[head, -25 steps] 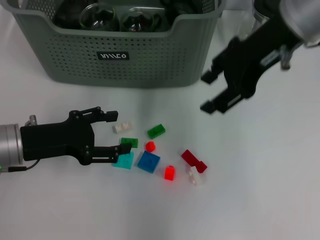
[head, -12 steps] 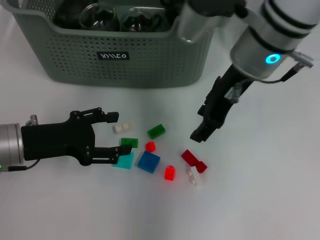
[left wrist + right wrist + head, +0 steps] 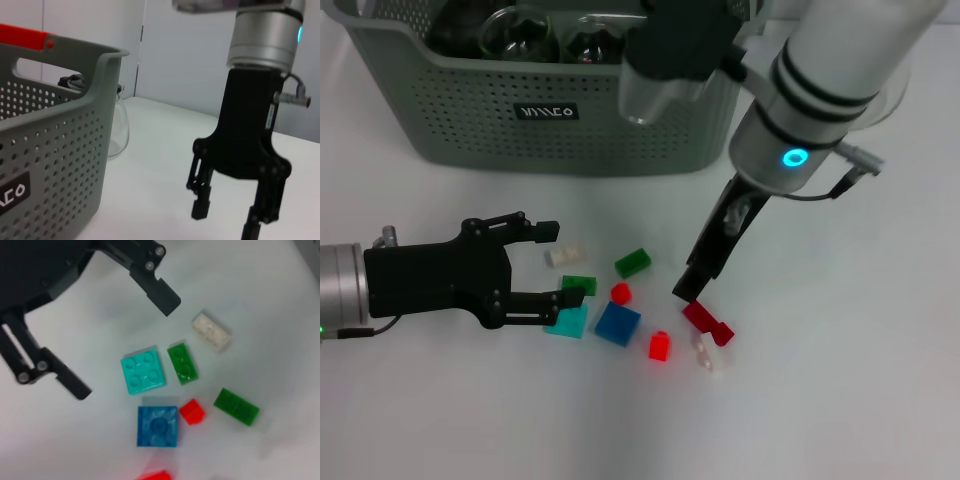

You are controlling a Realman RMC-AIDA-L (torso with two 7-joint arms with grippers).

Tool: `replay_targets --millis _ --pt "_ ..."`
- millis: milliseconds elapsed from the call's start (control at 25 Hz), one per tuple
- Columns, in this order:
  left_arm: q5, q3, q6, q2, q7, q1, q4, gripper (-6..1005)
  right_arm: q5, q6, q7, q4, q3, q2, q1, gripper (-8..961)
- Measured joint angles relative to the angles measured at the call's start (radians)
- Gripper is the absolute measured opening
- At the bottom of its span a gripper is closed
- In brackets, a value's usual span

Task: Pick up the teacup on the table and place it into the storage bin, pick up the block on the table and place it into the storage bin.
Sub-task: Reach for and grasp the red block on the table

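Storage bin (image 3: 570, 110) sits at the top of the head view, its black label's white lettering not legible. Blocks scattered centre frame: teal block (image 3: 567, 322), blue block (image 3: 618, 323), dark red block (image 3: 706, 320). Right gripper (image 3: 692, 285), fingers parted, tips touching or just above the dark red block. Left gripper (image 3: 552, 264), mid-left, spread wide above the table, nothing between its fingers. Open table (image 3: 840, 400) at lower right.

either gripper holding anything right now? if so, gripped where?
Nothing held. Left gripper is open beside the blocks, fingers empty. Right gripper is open, empty, descending over the dark red block.
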Motion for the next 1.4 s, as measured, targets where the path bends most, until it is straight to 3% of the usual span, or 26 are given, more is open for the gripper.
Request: replay_targets --millis 480,1320,1400 --pt "-0.003 -0.003 -0.001 0.000 0.005 -0.001 -0.005 875 0.060 0.128 0.011 0.045 -0.181 0.006 -0.010 689" --pt "-0.006 -0.003 -0.004 0.000 0.006 -0.002 -0.004 875 0.067 0.168 0.028 0.050 -0.265 0.010 -0.011 676" --pt "-0.007 -0.003 -0.005 0.000 0.006 -0.002 -0.004 875 0.067 0.169 0.028 0.051 -0.267 0.011 -0.011 629"
